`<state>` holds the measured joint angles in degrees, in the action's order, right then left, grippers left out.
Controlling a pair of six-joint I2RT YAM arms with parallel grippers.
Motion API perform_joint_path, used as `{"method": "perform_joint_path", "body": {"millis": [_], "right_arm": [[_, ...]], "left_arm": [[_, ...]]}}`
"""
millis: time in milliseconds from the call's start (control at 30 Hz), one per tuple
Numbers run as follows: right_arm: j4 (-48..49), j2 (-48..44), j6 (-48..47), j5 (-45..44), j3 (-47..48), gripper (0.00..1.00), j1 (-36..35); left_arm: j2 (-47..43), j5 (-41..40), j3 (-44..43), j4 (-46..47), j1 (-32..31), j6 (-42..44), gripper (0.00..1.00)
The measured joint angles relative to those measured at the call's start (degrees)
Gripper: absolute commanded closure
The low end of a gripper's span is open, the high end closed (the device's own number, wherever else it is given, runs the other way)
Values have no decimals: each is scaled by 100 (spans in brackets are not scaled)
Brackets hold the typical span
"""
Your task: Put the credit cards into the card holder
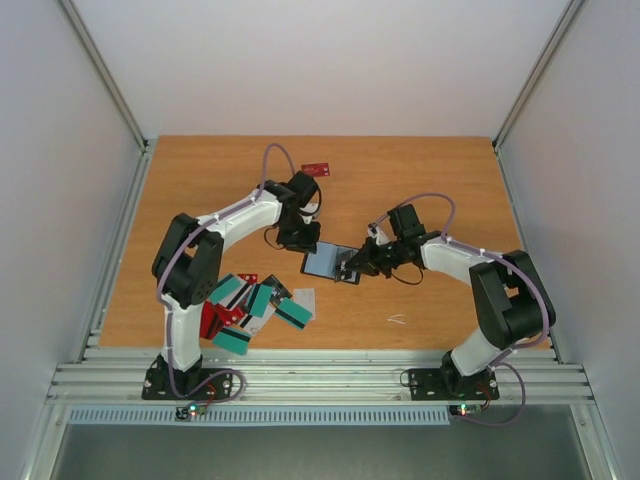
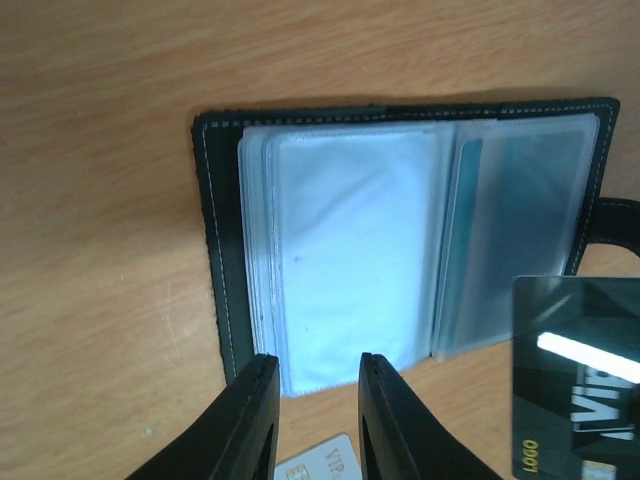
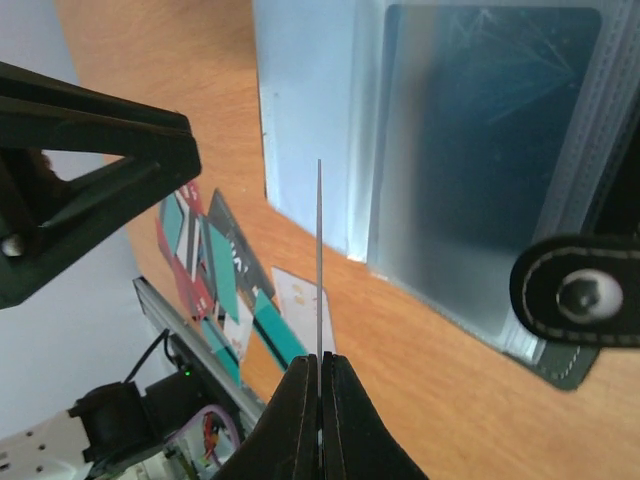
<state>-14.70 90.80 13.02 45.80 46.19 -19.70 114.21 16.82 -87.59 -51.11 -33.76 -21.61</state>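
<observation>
Robot lab cell: white panel walls (image 1: 60,150), aluminium rails (image 1: 320,378), wooden table (image 1: 430,170), bolted-down left arm (image 1: 188,265), right arm (image 1: 505,295).

Ahead of the left gripper (image 2: 318,362), the card holder (image 2: 215,250) is black with pale stitching and grey-blue sleeves. The black card (image 2: 575,370) in the right gripper (image 3: 320,362) bears white and yellow print; beyond it, credit cards (image 3: 215,270) are teal, red and white.

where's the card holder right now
Top view: the card holder lies open centrally, between the left gripper and the right gripper, which holds a black card.
</observation>
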Motion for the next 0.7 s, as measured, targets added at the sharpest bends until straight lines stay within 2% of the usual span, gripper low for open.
{"method": "perform_joint_path", "body": {"millis": [367,700], "right_arm": [[903,435,35,-273,-116,99,-87],[1211,1008,39,-199,-17,99,-90]], "left_arm": [[363,-52,-339,13,70,310,76],[734,-37,-466,-13,107,531,79]]}}
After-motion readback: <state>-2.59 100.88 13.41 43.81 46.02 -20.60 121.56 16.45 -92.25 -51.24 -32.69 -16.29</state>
